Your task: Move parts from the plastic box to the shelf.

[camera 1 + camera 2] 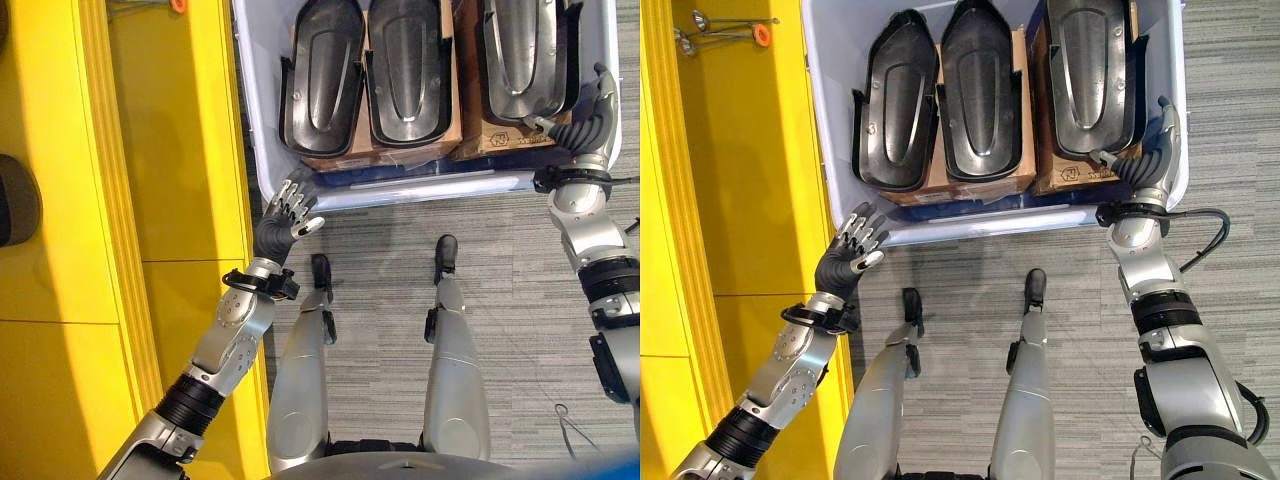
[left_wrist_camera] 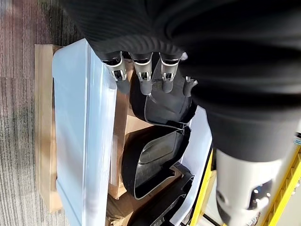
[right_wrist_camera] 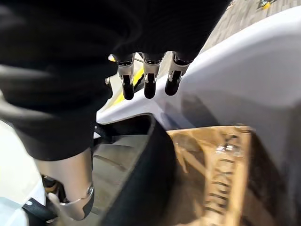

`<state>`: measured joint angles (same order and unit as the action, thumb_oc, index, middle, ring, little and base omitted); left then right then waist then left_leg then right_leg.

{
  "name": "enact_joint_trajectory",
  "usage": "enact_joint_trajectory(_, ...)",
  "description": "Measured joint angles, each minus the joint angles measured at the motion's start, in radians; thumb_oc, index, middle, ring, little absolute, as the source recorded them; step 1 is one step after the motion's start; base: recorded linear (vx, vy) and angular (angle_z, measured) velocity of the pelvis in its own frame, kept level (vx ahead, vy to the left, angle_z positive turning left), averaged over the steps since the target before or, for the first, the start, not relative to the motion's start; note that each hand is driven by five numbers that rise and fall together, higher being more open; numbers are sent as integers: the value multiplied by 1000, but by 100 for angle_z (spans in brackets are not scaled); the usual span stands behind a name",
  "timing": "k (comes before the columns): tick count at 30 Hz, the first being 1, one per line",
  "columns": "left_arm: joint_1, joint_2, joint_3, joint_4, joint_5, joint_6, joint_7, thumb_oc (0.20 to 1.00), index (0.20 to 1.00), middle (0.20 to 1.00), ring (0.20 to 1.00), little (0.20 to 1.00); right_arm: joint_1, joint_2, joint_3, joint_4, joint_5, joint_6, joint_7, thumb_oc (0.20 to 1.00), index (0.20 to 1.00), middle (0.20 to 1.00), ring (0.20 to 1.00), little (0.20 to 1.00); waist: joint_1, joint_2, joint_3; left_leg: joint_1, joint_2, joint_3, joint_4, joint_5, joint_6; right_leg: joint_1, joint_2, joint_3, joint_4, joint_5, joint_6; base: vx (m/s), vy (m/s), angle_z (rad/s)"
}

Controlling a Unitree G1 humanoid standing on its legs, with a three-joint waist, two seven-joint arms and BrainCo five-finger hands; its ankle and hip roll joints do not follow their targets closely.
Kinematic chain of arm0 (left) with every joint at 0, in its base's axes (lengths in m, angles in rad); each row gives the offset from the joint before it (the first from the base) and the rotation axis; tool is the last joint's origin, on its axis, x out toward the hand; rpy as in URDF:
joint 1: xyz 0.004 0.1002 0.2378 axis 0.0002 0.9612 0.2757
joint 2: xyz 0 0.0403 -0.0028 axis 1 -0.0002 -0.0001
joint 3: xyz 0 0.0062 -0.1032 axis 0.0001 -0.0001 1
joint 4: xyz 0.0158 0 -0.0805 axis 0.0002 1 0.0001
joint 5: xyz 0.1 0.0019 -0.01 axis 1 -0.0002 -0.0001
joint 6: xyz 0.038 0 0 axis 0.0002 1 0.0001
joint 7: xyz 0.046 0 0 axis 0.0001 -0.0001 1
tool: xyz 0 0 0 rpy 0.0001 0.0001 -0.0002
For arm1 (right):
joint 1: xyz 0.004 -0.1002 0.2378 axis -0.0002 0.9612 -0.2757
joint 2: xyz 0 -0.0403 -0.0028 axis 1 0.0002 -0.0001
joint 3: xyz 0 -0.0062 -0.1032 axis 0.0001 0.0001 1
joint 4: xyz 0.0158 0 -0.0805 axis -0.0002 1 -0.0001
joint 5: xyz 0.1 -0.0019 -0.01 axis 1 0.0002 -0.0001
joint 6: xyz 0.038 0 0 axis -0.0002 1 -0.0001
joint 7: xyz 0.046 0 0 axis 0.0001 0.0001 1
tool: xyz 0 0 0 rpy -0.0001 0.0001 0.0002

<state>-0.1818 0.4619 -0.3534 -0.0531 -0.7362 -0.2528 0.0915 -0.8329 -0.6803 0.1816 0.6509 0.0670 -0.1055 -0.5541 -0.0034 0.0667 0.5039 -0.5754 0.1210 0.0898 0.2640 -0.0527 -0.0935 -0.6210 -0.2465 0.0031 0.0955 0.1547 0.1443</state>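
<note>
1. Shelf (image 1: 170,150): yellow, runs along the outer side of the left hand, well clear of the right. Dark parts seen at its far left edge, so the task looks to be under way.
2. Box (image 1: 840,170): pale plastic, straight ahead of both hands. Near wall sits just past the left fingertips.
3. Cartons (image 1: 970,185): brown, inside the box, under the parts.
4. Parts (image 1: 982,90): three black moulded shells side by side, still in the box. Right part (image 1: 1092,75) is beside the right hand; left part (image 1: 895,105) is ahead of the left hand, beyond the wall.
5. Right hand (image 1: 1152,150): over the box's near right corner, fingers relaxed and spread, holding nothing. Thumb is near the right part's rim; can't tell if it touches.
6. Left hand (image 1: 850,255): outside the box at its near left corner, fingers straight, empty.
7. Step, my read: reach for a grasp. Keep the left hand outside the box, and take the right shell with the right hand; the rims look thin and slick, so curl under the lip before lifting.
</note>
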Motion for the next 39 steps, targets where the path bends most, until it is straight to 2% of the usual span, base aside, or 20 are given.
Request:
enact_joint_trajectory(10, -2, 1, -8, 0, -1, -2, 1, 1000, 1000, 1000, 1000, 1000, -77, -6, 36, 43, 32, -1, 1, 1000, 1000, 1000, 1000, 1000, 11, 0, 0, -37, 0, -11, 2, 4, 1, -29, 1, -3, 0, 2, -1, 4, -2, 1)
enact_joint_trajectory(18, -1, 24, -11, 0, -30, -3, 1, 1000, 1000, 1000, 1000, 1000, -106, -7, 40, 47, 120, -23, 13, 1000, 1000, 1000, 1000, 1000, 16, -2, 1, -38, 0, -21, 12, 5, 2, -24, 1, -8, 9, 2, -1, 17, -2, 2)
enact_joint_trajectory(26, -1, 30, -19, -1, -30, -3, 1, 1000, 1000, 1000, 1000, 1000, -255, -11, 100, 254, 183, -32, 21, 1000, 1000, 1000, 1000, 1000, 23, -2, 1, -71, -2, -41, 18, 7, 1, -41, 0, -22, 9, 2, -2, 33, -2, 5)
enact_joint_trajectory(31, -1, 33, -21, -1, -31, -3, 1, 1000, 1000, 1000, 1000, 1000, -309, -13, 118, 296, 198, -33, 22, 1000, 1000, 1000, 1000, 1000, 28, -2, 1, -72, -2, -42, 18, 7, 1, -42, 1, -23, 9, 2, -1, 21, -11, 0)
enact_joint_trajectory(36, -2, 35, -20, -2, -38, -21, 1, 1000, 1000, 1000, 1000, 1000, -378, -30, 196, 468, 225, -34, 43, 1000, 1000, 1000, 1000, 1000, 30, -2, 1, -92, -1, -48, 18, 11, 0, -57, 1, -29, 9, 2, -2, 15, -3, 2)
enact_joint_trajectory(39, -2, 35, -35, -2, -38, -21, 1, 1000, 1000, 1000, 1000, 1000, -392, -39, 207, 528, 237, -33, 50, 1000, 1000, 1000, 1000, 1000, 46, -2, 1, -93, -1, -50, 18, 11, 0, -57, 1, -32, 9, 2, -2, 0, 0, 0)
